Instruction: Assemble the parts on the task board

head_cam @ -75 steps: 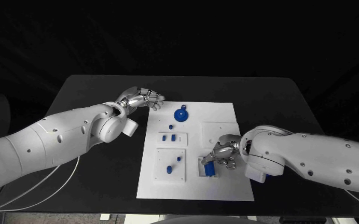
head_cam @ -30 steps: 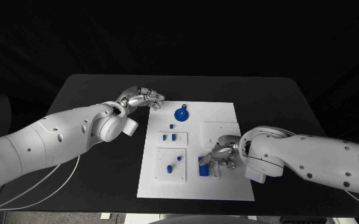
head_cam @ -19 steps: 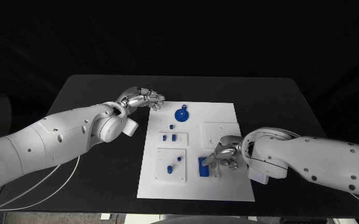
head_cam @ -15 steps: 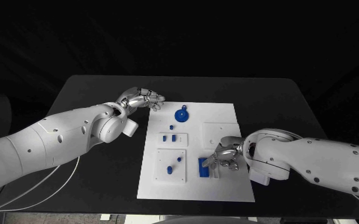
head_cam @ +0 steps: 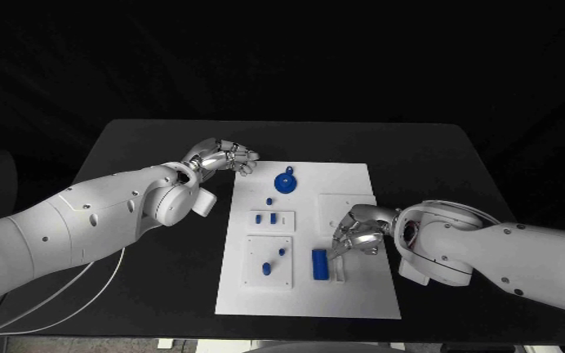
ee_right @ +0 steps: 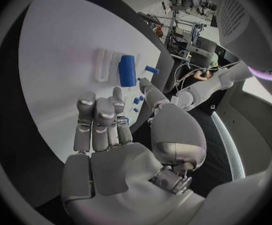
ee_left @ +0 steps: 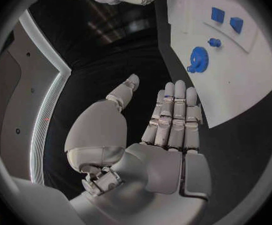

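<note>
The white task board [head_cam: 353, 185] lies mid-table. A blue rectangular block [head_cam: 320, 263] lies flat on its near part, beside a narrow white strip [head_cam: 339, 270]; the right wrist view shows the block [ee_right: 127, 70] clear of the fingers. My right hand [head_cam: 359, 234] hovers just right of and beyond the block, fingers curled and holding nothing [ee_right: 108, 135]. My left hand [head_cam: 224, 155] stays off the board by its far left corner, empty, with its fingers straight [ee_left: 167, 130]. A round blue knob [head_cam: 285, 180] sits on the far part of the board.
Two small blue pieces [head_cam: 265, 217] stand in a raised plate left of centre, with a small peg [head_cam: 269, 200] beyond them. Another plate nearer me carries a blue piece [head_cam: 266, 268]. A blank raised plate [head_cam: 348, 203] lies beside my right hand. Black table surrounds the board.
My right hand has let go of the blue block and drawn back to the right and away from me. The block now lies uncovered, slightly left of where it was. The left hand has not moved.
</note>
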Robot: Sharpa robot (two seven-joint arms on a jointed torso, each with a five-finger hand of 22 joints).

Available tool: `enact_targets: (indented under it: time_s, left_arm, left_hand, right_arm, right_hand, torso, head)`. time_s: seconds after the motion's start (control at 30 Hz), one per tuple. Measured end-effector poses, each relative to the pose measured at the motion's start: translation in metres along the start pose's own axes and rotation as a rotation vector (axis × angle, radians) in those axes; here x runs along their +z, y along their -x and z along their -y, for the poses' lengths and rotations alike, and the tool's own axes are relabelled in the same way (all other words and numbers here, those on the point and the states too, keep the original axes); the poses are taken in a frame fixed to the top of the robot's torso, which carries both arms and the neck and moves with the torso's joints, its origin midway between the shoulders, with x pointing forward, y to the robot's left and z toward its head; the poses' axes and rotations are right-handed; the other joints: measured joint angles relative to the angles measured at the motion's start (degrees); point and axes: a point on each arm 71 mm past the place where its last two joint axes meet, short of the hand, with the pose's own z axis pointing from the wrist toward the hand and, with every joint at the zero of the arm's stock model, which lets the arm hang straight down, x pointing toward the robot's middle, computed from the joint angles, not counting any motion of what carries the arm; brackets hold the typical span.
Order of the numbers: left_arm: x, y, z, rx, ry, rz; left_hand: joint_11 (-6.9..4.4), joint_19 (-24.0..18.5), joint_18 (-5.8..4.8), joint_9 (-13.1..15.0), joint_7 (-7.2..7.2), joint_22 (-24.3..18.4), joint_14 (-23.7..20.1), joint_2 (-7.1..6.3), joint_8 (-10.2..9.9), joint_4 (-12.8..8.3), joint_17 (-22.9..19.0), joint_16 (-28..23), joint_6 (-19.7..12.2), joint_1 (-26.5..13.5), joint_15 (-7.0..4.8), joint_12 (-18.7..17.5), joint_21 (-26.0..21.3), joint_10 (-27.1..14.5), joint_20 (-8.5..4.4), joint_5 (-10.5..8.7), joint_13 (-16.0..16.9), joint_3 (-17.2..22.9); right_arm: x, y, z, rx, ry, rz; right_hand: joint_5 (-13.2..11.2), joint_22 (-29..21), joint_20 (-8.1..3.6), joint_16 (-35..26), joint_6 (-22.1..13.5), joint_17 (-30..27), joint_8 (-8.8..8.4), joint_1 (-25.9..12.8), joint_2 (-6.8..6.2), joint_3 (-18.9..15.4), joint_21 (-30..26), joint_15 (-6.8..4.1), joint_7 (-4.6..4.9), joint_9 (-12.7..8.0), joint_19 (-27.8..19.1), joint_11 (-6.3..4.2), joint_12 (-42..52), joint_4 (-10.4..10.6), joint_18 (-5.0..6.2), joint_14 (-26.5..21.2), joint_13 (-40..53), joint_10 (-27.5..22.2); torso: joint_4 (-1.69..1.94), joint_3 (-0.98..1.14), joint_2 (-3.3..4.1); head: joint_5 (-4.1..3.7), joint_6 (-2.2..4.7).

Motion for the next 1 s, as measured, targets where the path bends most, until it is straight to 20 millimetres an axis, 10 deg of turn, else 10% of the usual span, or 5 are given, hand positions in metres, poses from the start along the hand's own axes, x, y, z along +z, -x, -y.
enact_targets:
  time_s: [0.13, 0.33, 0.6, 0.8, 1.0]
  left_arm:
    - [0.0, 0.0, 0.0, 0.0, 0.0, 0.001]
    - [0.0, 0.001, 0.0, 0.0, 0.001, 0.001]
    - [0.0, 0.001, 0.0, 0.001, 0.001, 0.002]
    - [-0.001, 0.002, -0.001, 0.001, 0.001, 0.002]
    - [-0.001, 0.003, -0.001, 0.001, 0.002, 0.003]
  left_hand:
    - [0.0, 0.0, -0.01, 0.0, 0.0, 0.0, 0.0, 0.0, 0.0, 0.0, 0.0, 0.0, 0.0, 0.0, 0.0, 0.0, 0.0, 0.0, 0.0, 0.0, 0.0, 0.0]
    - [0.0, 0.0, -0.03, -0.05, 0.0, 0.04, 0.0, 0.0, 0.0, 0.0, 0.04, 0.0, 0.0, 0.0, 0.0, 0.0, 0.0, 0.0, 0.0, 0.0, 0.0, 0.0]
    - [0.0, 0.0, -0.05, -0.05, 0.0, 0.04, 0.0, 0.0, 0.0, 0.0, 0.05, 0.0, 0.0, 0.0, 0.0, 0.0, 0.0, 0.0, 0.0, 0.0, 0.01, 0.0]
    - [0.0, 0.0, -0.09, -0.04, 0.0, 0.03, 0.0, 0.0, 0.0, 0.0, 0.1, 0.0, 0.0, 0.0, 0.0, 0.0, 0.0, 0.0, 0.0, 0.0, 0.01, 0.0]
    - [0.0, 0.0, -0.12, -0.04, 0.0, 0.08, 0.0, 0.21, 0.0, 0.0, 0.1, 0.0, 0.0, -0.21, 0.0, 0.0, 0.0, 0.0, 0.0, 0.0, 0.01, 0.0]
  right_arm:
    - [-0.003, 0.008, -0.003, -0.104, 0.106, 0.09]
    - [-0.003, 0.009, -0.022, -0.283, 0.303, 0.168]
    - [-0.004, -0.012, -0.042, -0.446, 0.458, 0.155]
    - [0.0, -0.022, -0.047, -0.561, 0.492, 0.14]
    - [0.003, -0.024, -0.048, -0.638, 0.493, 0.124]
  right_hand:
    - [0.38, 0.0, 0.33, -0.33, -0.27, -0.02, -0.22, 5.63, -0.85, 2.47, -0.38, 0.01, 0.25, -0.11, -0.28, 0.21, -0.01, 0.11, 0.0, 0.01, 0.25, -0.21]
    - [0.52, 0.0, 1.8, -0.46, -3.61, 0.11, -2.04, 15.85, -5.87, 12.33, -0.55, 0.71, -1.08, -0.92, 0.53, 0.38, 6.0, 0.65, 0.08, 0.49, 3.9, 3.72]
    - [0.78, 0.02, 2.94, -0.81, -9.23, 0.69, -3.03, 16.2, -7.9, 15.0, -0.66, -2.21, -2.87, -1.24, -0.51, -2.9, 3.88, 0.22, 2.79, -1.11, 2.73, 1.18]
    - [-5.17, 0.03, 3.26, -0.85, -12.42, 1.7, -3.54, 16.75, -8.6, 14.87, -0.66, -2.8, -6.2, -1.88, -2.02, -3.32, 1.77, 0.12, 3.79, -2.93, 1.7, -3.35]
    - [-5.88, 0.03, 3.26, -0.52, -12.42, 2.36, -2.81, 17.86, -8.64, 16.01, -0.33, -2.79, -6.29, -1.84, -2.02, -3.37, 1.77, 0.27, 3.13, -2.96, 1.46, -3.39]
  torso:
    - [-0.01, 0.0, 0.0]
    - [-0.05, 0.0, -0.01]
    - [-0.06, 0.04, 0.0]
    - [-0.02, 0.0, 0.0]
    - [0.04, -0.04, 0.01]
  head:
    - [0.0, 0.01]
    - [0.09, 0.07]
    - [0.2, 0.0]
    - [0.25, -0.09]
    - [0.27, -0.3]
